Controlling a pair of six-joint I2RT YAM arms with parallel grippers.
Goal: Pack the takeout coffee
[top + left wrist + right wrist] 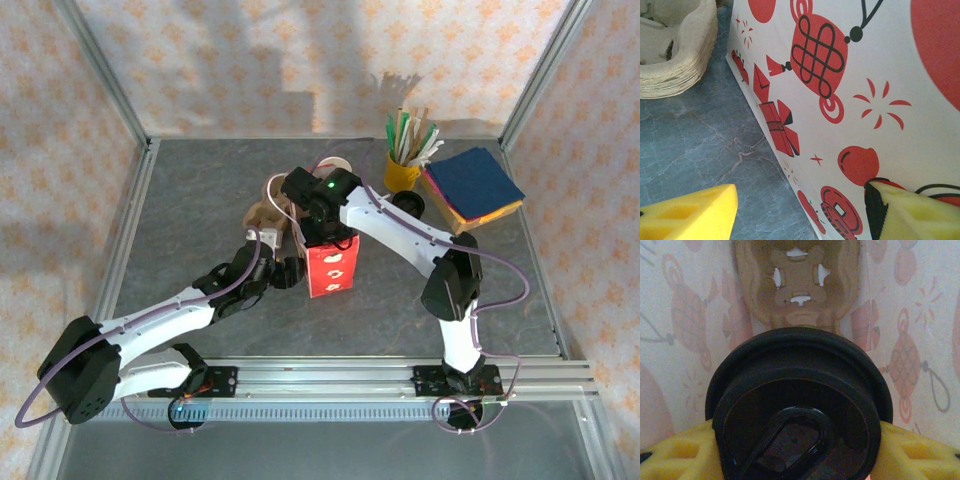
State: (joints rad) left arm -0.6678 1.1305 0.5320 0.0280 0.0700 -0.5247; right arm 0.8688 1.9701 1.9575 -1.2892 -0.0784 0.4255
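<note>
The takeout coffee [800,405] faces me top-on in the right wrist view, its black sip lid covering the cup body. My right gripper [800,450] is shut on it, yellow fingers [682,452] pressed to both sides, inside the white paper bag with red prints [330,265]. A brown cardboard carrier [800,285] lies at the bag's bottom below the cup. From above, the right gripper [320,212] reaches into the bag's mouth. My left gripper [801,192] is open at the bag's [850,90] lower left corner, one finger beside the printed face and the other over the table.
A stack of pulp cup carriers [265,215] sits just left of the bag, close to my left gripper [285,268]. At the back right stand a yellow mug of sticks [403,172], low black lids [410,203] and a pile of coloured napkins [472,187].
</note>
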